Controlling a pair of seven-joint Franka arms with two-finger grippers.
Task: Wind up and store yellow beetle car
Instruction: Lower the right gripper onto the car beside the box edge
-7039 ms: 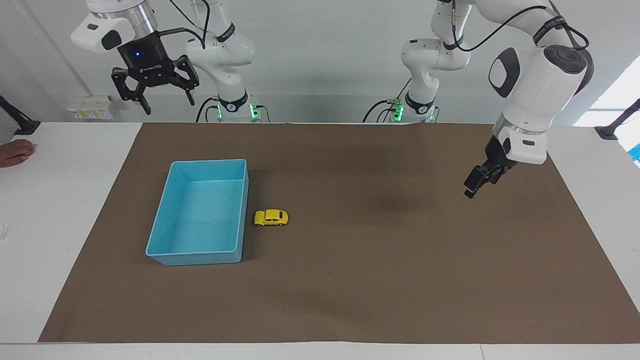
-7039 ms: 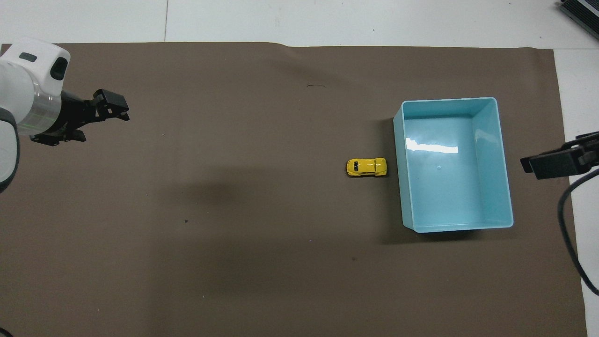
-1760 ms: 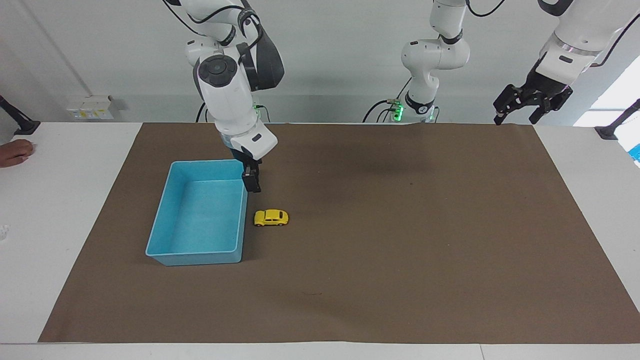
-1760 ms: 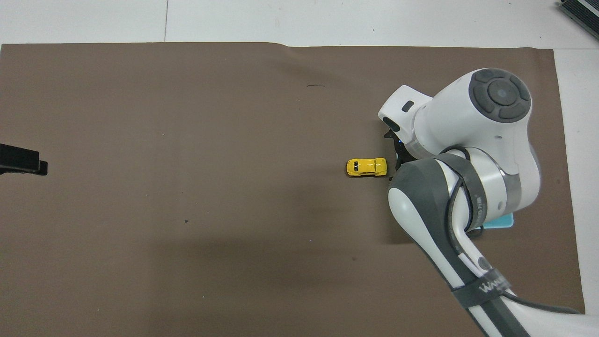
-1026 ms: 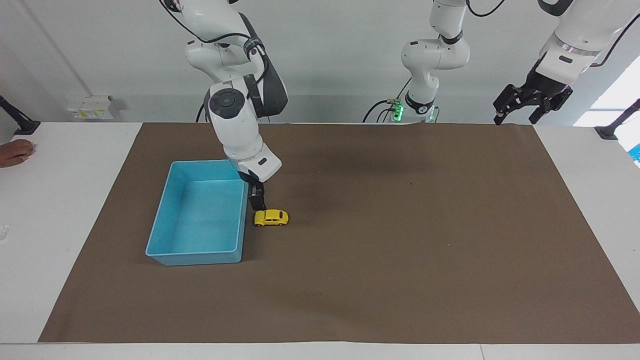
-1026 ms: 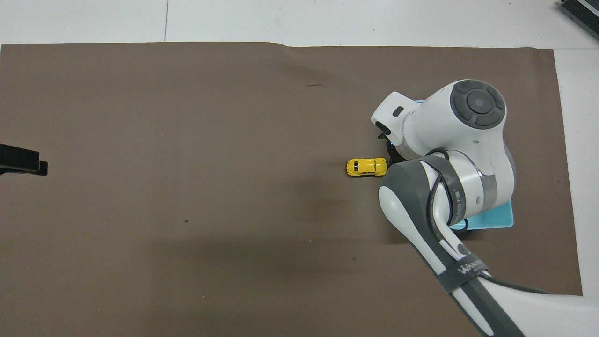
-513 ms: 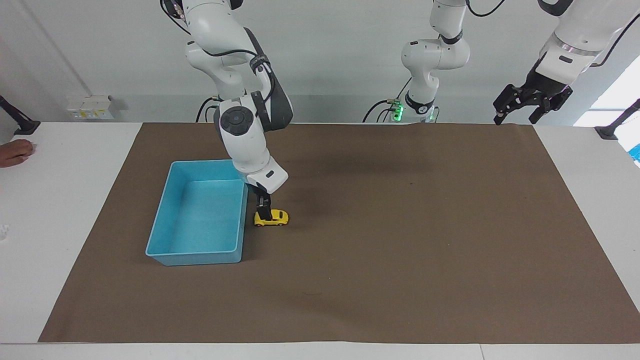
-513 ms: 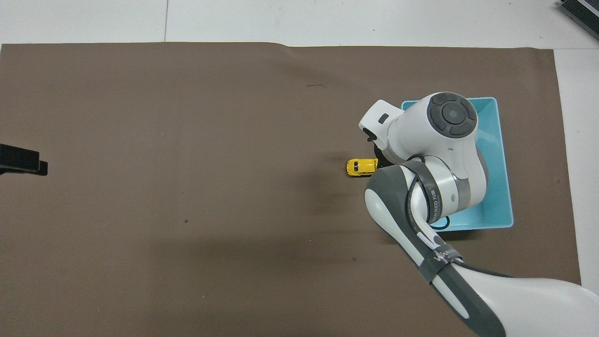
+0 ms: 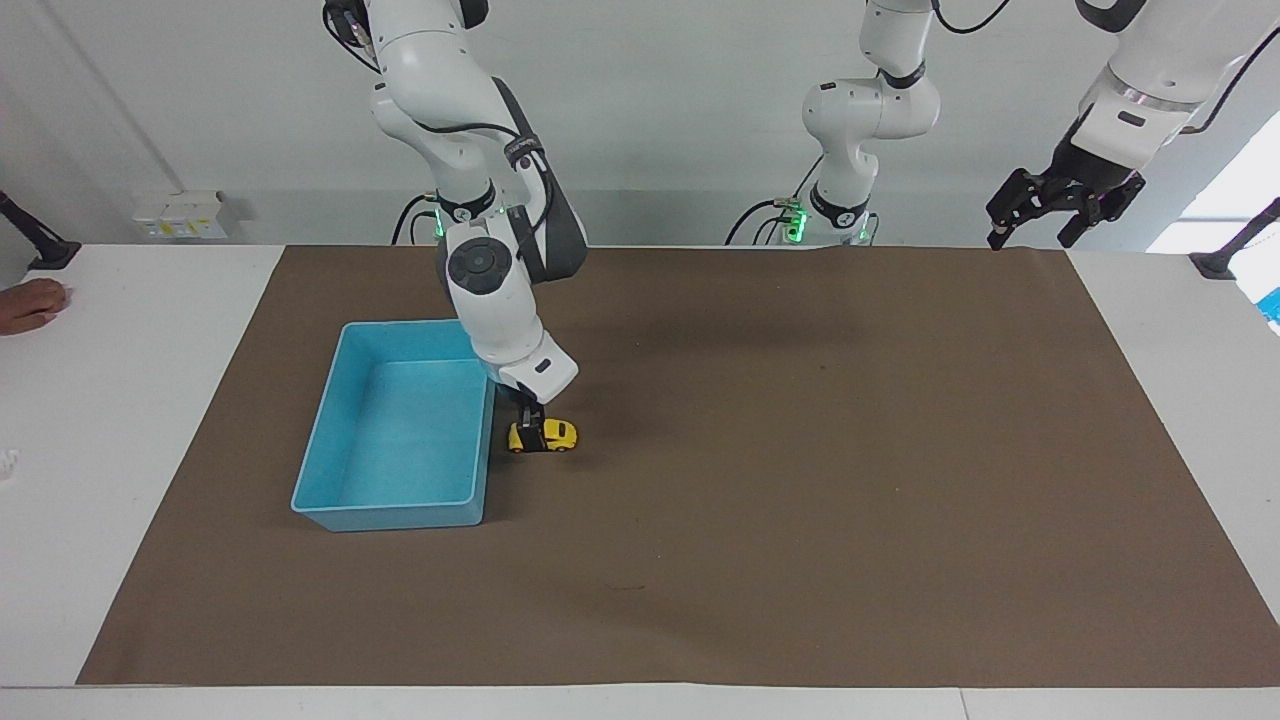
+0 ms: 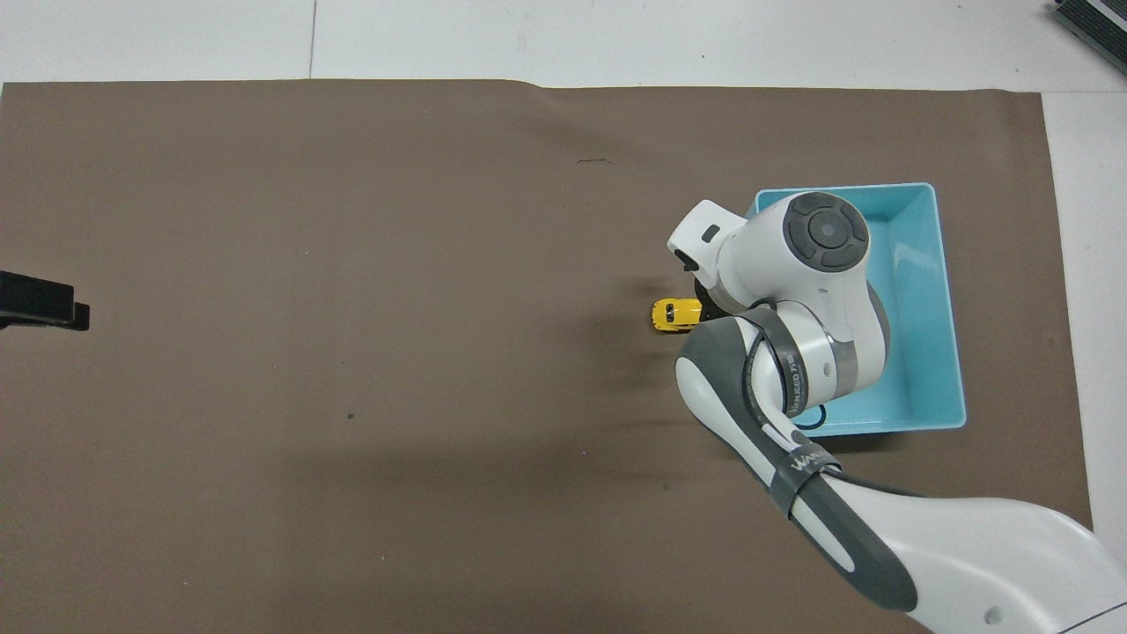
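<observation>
A: Where's your yellow beetle car [image 9: 553, 435]?

B: On the brown mat [image 9: 800, 450] on the table [image 9: 130, 400], just beside the blue tray [image 9: 330, 510], on the side toward the left arm's end. Your right gripper [image 9: 529, 432] is down at the car's tray end; can't tell if it's gripping.

A: And the other arm?

B: Left gripper [image 9: 1040, 212] waits up over the mat's left side, fingers spread apart.

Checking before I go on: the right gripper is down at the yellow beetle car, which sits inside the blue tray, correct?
Not quite. The right gripper is down at the yellow beetle car, but the car sits on the brown mat beside the blue tray, as the facing view shows.
</observation>
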